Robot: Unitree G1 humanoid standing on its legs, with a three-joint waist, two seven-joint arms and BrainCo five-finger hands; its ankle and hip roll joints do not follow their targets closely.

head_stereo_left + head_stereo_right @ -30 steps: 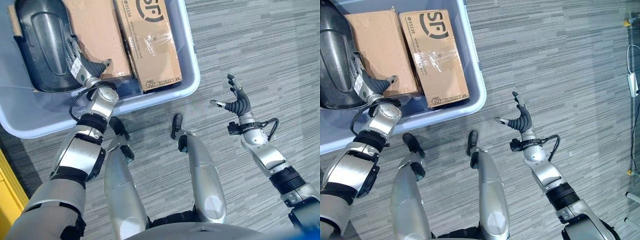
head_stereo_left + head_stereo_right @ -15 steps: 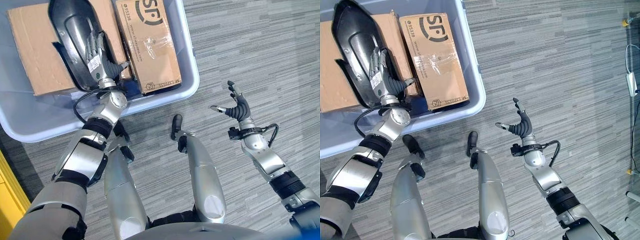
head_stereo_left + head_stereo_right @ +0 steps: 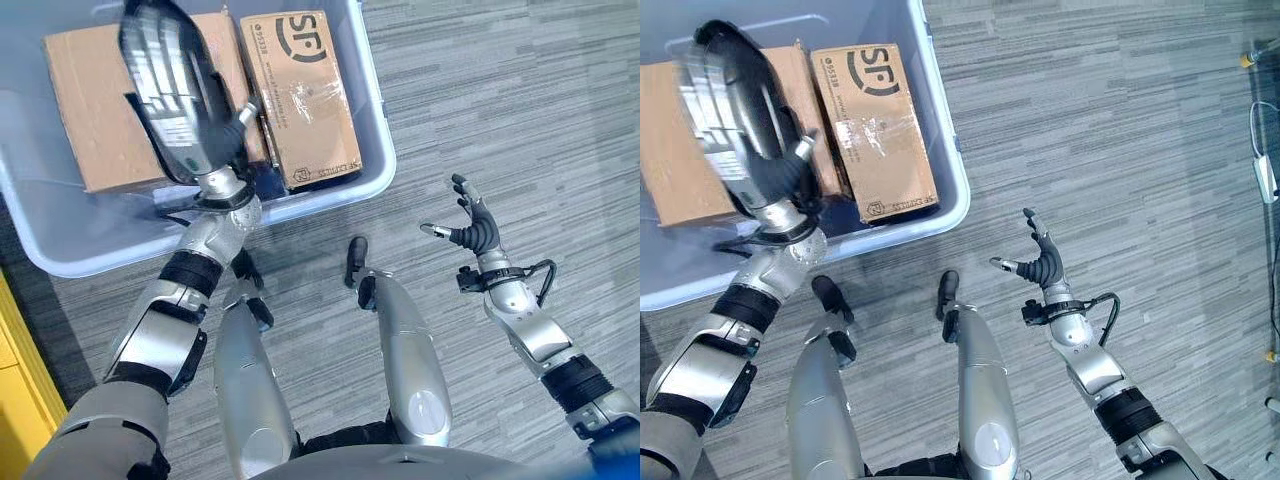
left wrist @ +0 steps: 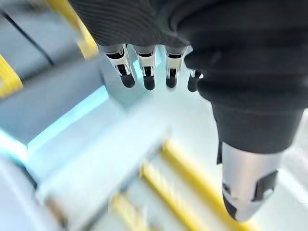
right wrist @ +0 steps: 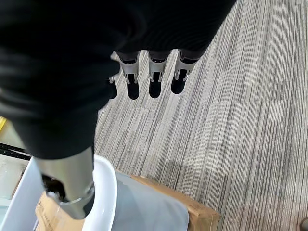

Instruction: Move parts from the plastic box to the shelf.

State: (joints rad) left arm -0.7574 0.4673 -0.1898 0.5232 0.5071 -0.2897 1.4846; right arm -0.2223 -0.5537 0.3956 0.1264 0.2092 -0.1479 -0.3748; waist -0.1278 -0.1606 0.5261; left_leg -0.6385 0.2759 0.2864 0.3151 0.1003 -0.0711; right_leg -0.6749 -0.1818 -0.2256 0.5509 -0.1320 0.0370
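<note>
In the eye views, my left hand [image 3: 212, 150] is open and empty above the black part [image 3: 165, 80], which lies on a cardboard box in the plastic box [image 3: 945, 170]. In the right wrist view, my right hand [image 5: 149, 79] is idling over the floor, fingers [image 5: 153, 89] spread.

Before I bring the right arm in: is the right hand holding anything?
No, the right hand hangs over the grey carpet with fingers spread and nothing in it.

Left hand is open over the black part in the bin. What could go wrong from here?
1. The left hand is open over the long black part, which may pivot or slip when gripped.
2. If lifted and dropped, it lands on the cardboard boxes in the plastic box.
3. The right hand hangs open over the carpet, giving no support.
</note>
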